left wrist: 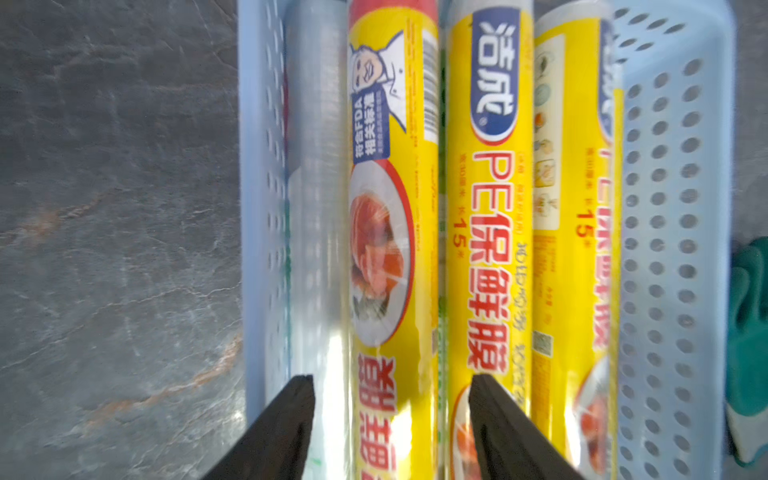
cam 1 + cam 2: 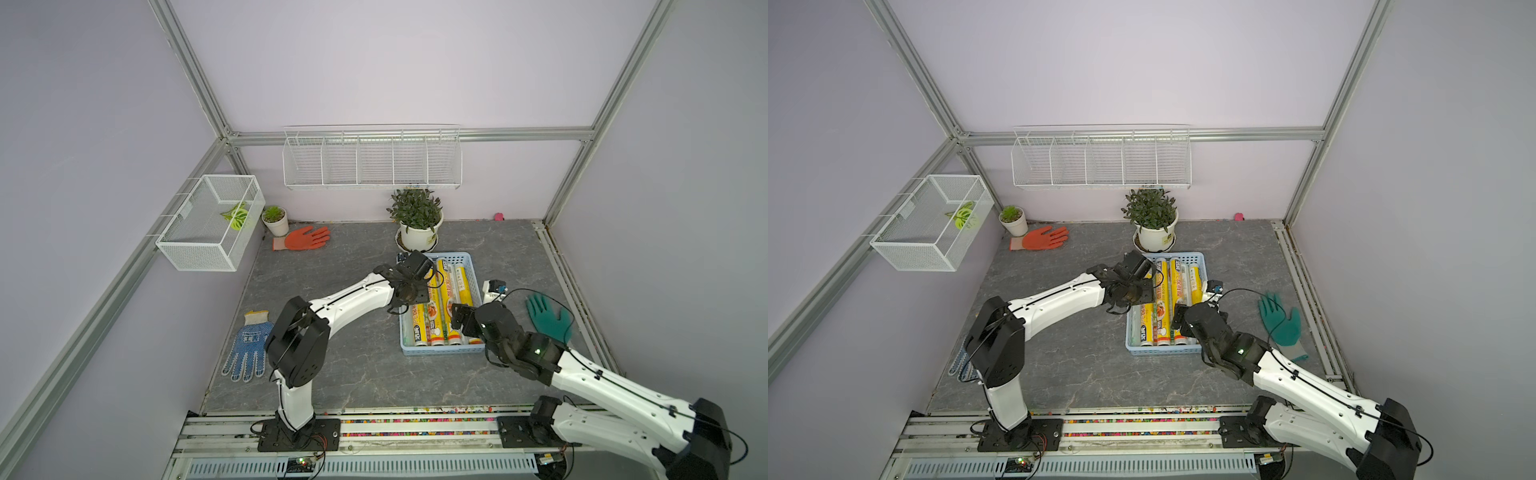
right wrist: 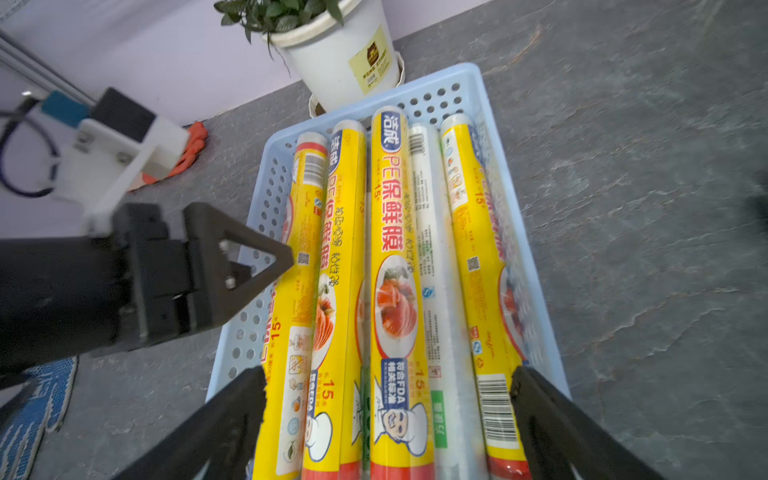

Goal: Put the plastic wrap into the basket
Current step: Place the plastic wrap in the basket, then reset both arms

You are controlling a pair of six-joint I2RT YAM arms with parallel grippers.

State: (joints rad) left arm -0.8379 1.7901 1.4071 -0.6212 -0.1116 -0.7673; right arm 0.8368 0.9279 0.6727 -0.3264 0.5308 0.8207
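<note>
**ROLLS LIE IN BASKET; BOTH GRIPPERS STAND OPEN OVER IT**

1. Basket. The light blue rectangular perforated plastic basket [image 2: 440, 351] sits on the grey stone-patterned table top [image 2: 353, 374], right of centre, with its long sides running near to far. Its far end is just beside the white pot of a leafy green potted plant [image 2: 417, 226].

2. Task items. The long slim cylindrical plastic wrap rolls [image 3: 392, 249] lie inside the basket, side by side and lengthwise. The right wrist view shows four yellow printed rolls and one white roll with green marking. The left wrist view shows a silvery clear roll [image 1: 318, 208] against the basket's left wall. Whether more rolls lie beneath cannot be told.

3. Left gripper [image 1: 390, 378]. It hangs over the left side of the basket, pointing down. Its fingers are apart, one on either side of the leftmost yellow roll. A gap shows between each finger and that roll, so nothing is clamped.

4. Right gripper [image 3: 386, 382]. It hangs over the near right part of the basket. Its fingers are spread wide above the near ends of the rolls and hold nothing.

5. Surroundings. An orange glove [image 2: 303, 237] lies far left on the table. A green glove [image 2: 548, 320] lies right of the basket. A blue-dotted white glove [image 2: 247, 349] lies near left. A white wire mesh box [image 2: 212, 224] hangs on the left wall. A long white wire rack [image 2: 372, 160] hangs on the far wall.
</note>
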